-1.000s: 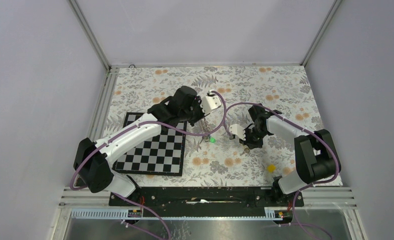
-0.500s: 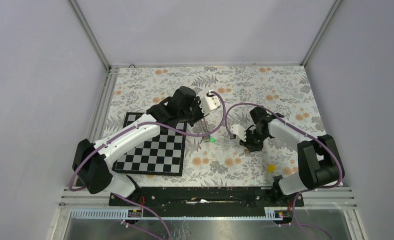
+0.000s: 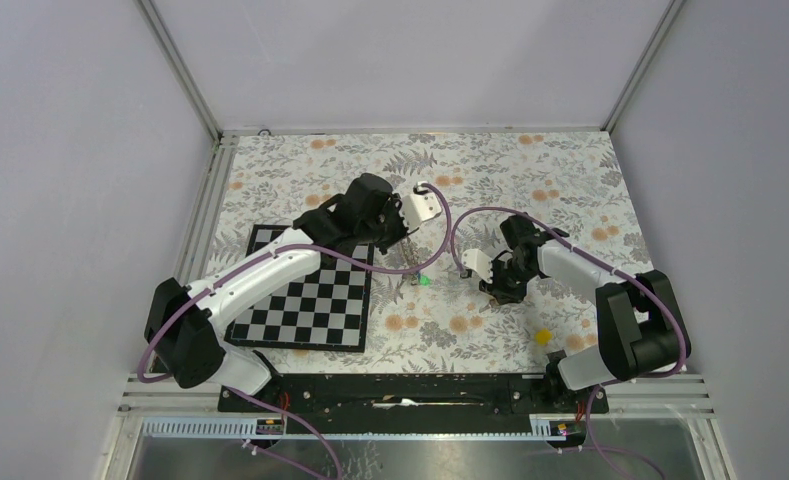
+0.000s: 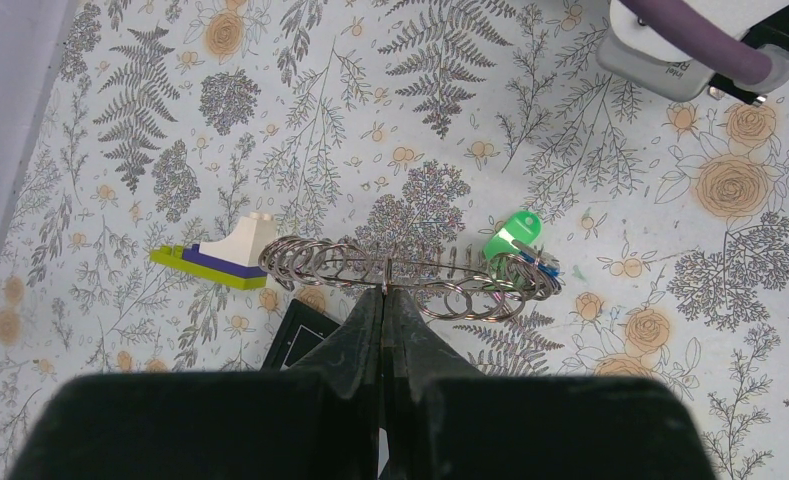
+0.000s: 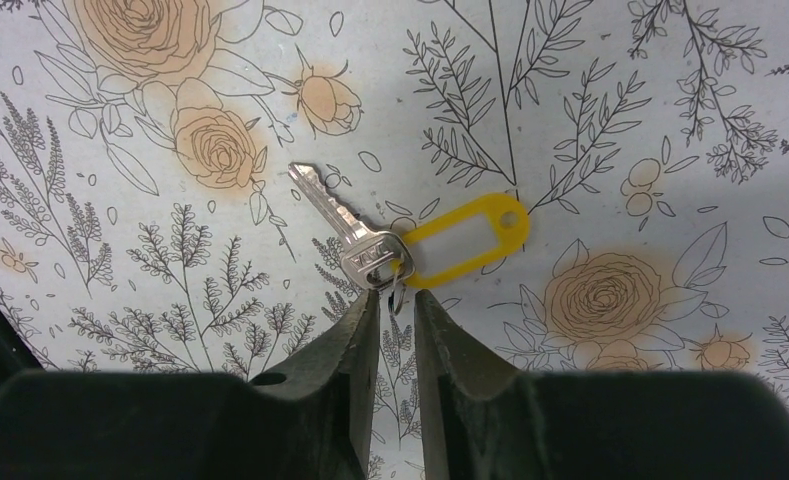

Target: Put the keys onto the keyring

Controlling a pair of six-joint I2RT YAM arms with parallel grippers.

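Floral tablecloth (image 3: 570,180), grey walls (image 3: 70,150); left gripper (image 4: 384,296) pinching keyring (image 4: 410,266).

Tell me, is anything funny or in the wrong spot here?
The little toy-brick boat lying right beside the keyring looks out of place: it is not a key and has no part in this job. Nothing looks spilled or broken.

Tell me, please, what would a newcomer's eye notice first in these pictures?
Most striking is the coiled wire keyring, pinched at its middle by the shut left gripper, with a green key tag at its right end. In the right wrist view, the right gripper brackets the small ring of a silver key that carries a yellow tag.
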